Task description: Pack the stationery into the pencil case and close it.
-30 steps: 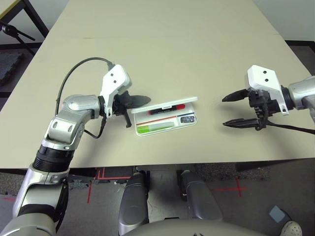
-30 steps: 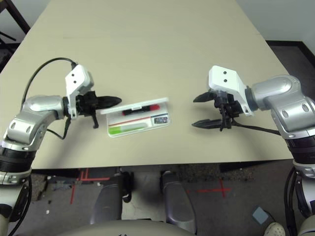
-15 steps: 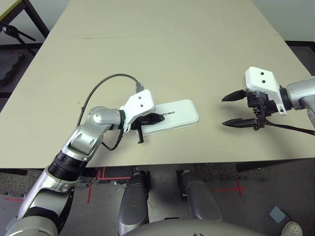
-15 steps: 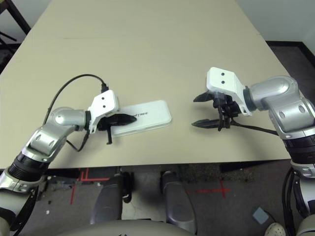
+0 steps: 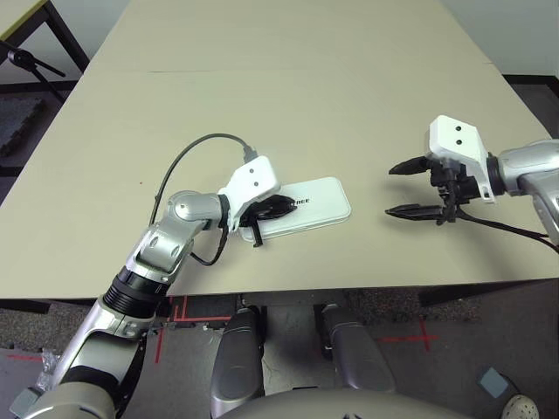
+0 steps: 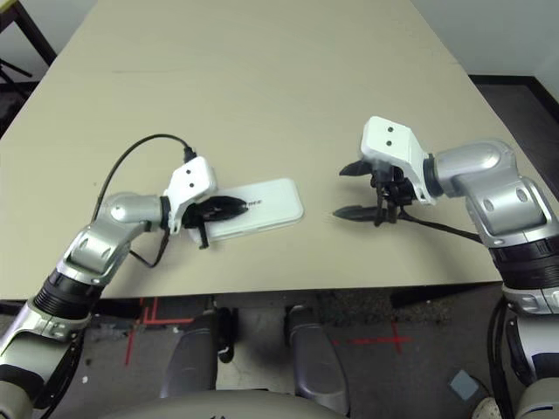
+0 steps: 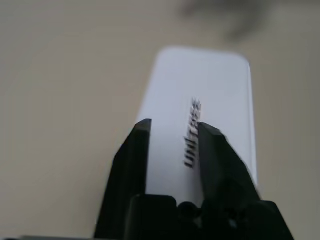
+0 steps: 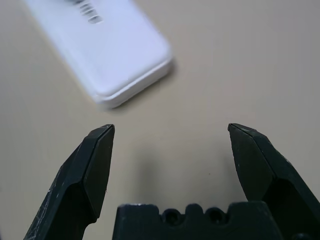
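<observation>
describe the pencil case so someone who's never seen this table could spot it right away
On the beige table, look near the front edge, between the two silver arms. The pencil case lies flat there, lid shut, with the left gripper over its left end and the right gripper open, off to its right. It is a white rounded-corner rectangle with small dark lettering on its lid.

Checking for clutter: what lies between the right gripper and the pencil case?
Nothing: bare table separates the right gripper from the closed pencil case, seen in the left eye view.
</observation>
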Available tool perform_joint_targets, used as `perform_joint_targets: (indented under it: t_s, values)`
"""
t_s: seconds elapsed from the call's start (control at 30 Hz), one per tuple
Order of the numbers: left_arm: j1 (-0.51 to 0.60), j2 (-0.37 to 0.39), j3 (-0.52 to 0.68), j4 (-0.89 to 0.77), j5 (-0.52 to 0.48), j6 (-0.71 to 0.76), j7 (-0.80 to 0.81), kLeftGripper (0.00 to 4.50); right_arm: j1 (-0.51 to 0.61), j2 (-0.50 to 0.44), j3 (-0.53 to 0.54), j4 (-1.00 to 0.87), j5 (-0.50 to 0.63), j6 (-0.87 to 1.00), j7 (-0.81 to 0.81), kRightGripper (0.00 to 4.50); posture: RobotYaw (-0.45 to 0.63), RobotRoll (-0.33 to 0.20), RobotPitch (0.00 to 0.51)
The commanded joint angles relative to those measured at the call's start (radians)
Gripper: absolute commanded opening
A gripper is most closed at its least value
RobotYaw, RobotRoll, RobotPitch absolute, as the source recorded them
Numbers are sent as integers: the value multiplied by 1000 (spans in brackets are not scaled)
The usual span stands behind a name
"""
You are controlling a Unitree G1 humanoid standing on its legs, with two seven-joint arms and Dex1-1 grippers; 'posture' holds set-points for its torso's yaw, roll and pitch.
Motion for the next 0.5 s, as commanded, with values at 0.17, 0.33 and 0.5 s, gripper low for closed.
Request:
perform_joint_targets:
  t_s: [0.17, 0.33, 0.5]
  values:
    - [31, -127, 243, 43, -152, 10, 207, 4460, -20, 193, -175, 213, 7, -66, -337, 4500, -44, 0, 221]
    - [11, -206, 425, 107, -183, -30, 438, 4460, -22, 282, -287, 425, -46, -288, -623, 4500, -36, 0, 224]
    - [21, -200, 496, 171, -143, -111, 548, 4460, -29, 327, -379, 567, -38, -482, -793, 4500, -23, 0, 230]
